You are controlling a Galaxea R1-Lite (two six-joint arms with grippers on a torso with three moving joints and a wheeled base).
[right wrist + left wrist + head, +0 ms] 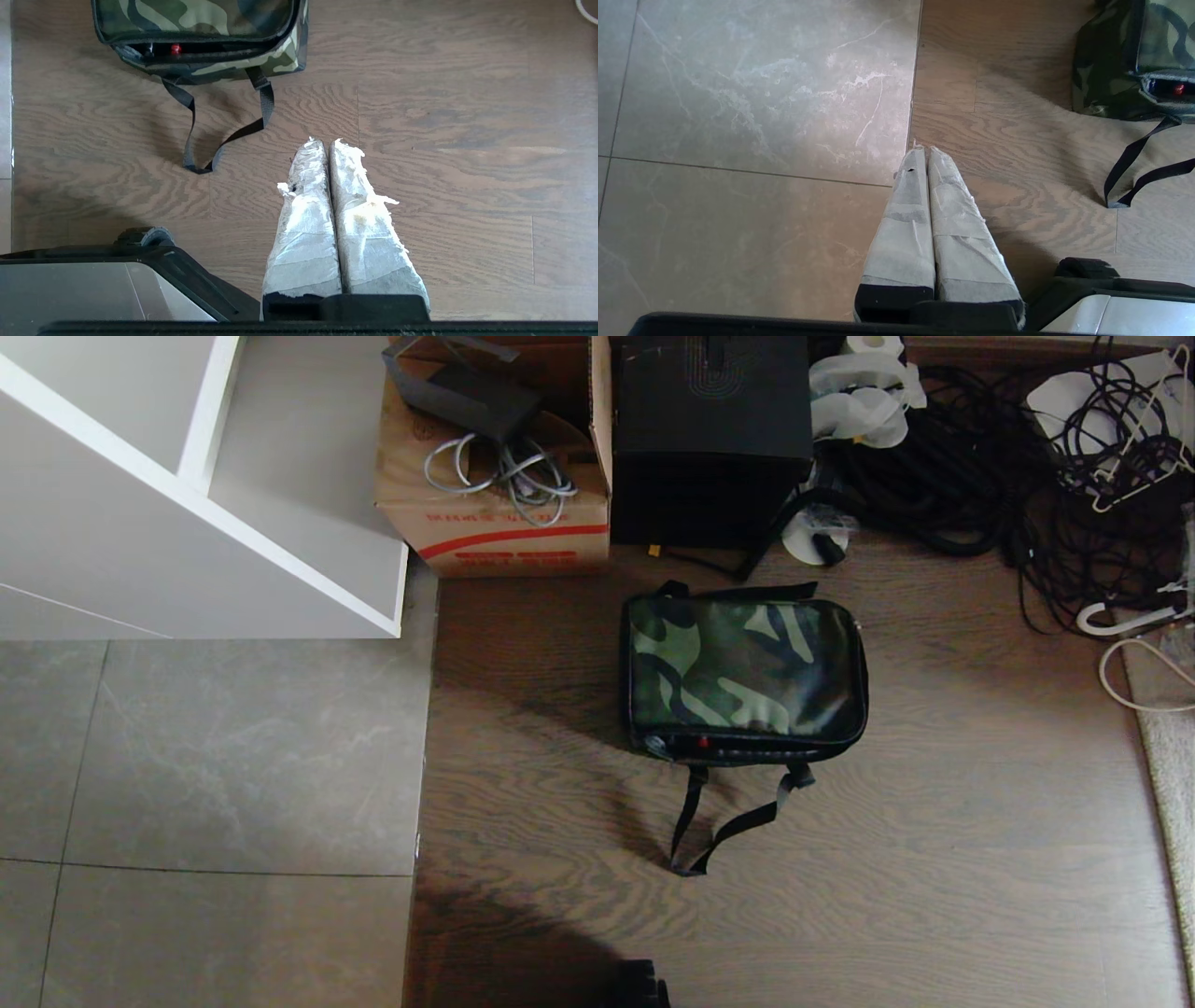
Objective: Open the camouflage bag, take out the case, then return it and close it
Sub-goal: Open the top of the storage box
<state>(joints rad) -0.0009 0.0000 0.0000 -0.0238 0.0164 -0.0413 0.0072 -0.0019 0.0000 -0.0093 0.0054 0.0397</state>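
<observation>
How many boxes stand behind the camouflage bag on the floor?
2: a cardboard box behind the camouflage bag's left, and a black box directly behind it. Clutter may hide others.

can't see inside the camouflage bag (744, 665) at all, just a red dot in the zipper gap. both wrist views crop the bag at the frame edge. the black box (711, 425) and cardboard box (495, 499) are chopped off up top, and neither arm shows in the head view.

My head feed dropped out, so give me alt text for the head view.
The camouflage bag lies flat on the wooden floor, straps trailing toward the robot. Behind it stand a cardboard box and a black box; neither pincer shows.
</observation>
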